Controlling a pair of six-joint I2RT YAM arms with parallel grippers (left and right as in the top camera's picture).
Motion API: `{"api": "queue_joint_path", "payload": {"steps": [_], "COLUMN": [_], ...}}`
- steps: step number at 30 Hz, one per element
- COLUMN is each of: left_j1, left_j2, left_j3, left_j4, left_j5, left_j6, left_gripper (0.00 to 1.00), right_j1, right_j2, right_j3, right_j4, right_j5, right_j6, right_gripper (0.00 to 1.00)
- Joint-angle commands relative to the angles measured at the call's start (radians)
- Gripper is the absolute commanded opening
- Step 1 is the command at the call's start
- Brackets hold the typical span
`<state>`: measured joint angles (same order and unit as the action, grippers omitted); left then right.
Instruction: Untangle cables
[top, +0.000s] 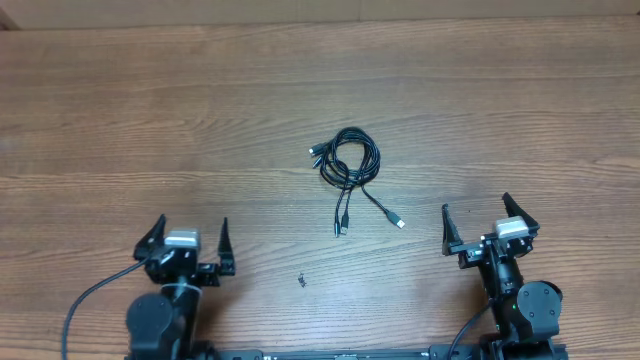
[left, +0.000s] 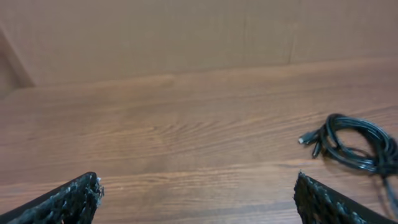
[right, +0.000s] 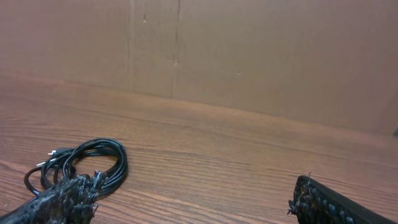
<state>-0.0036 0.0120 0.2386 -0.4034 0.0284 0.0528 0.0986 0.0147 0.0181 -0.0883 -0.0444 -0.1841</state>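
A bare wooden table (top: 150, 120) stands before a plain brown wall. The cables (top: 348, 160) lie in one small coil near the centre, at two o'clock from the left gripper (top: 192, 228) and ten o'clock from the right gripper (top: 477, 212). Both grippers stand spread wide and empty. The cords look light, limp and probably slippery, so pinch the loose tail (top: 385, 210) trailing toward five o'clock, not the coil. No containers are visible.

Overhead looks down; wrist views (low, forward) share the cables (top: 350, 168).
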Motion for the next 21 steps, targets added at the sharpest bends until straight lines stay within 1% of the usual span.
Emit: {"api": "queue_joint_path", "payload": {"steps": [1, 4, 21], "left_j1": [0.008, 0.008, 0.008], "left_j2": [-0.007, -0.007, -0.007], "left_j3": [0.124, 0.151, 0.163], "left_j4": [-0.057, -0.071, -0.126], "left_j5": [-0.018, -0.017, -0.013], "left_j6": [-0.082, -0.122, -0.121], "left_gripper": [1.0, 1.0, 1.0], "right_j1": [-0.005, -0.005, -0.005], "right_j2": [-0.012, -0.012, -0.012], "right_j3": [-0.01, -0.01, -0.01], "right_j4": [0.006, 0.006, 0.006], "right_j5": [0.006, 0.006, 0.006], "right_j6": [-0.001, -0.001, -0.001], "right_gripper": [1.0, 1.0, 1.0]}}
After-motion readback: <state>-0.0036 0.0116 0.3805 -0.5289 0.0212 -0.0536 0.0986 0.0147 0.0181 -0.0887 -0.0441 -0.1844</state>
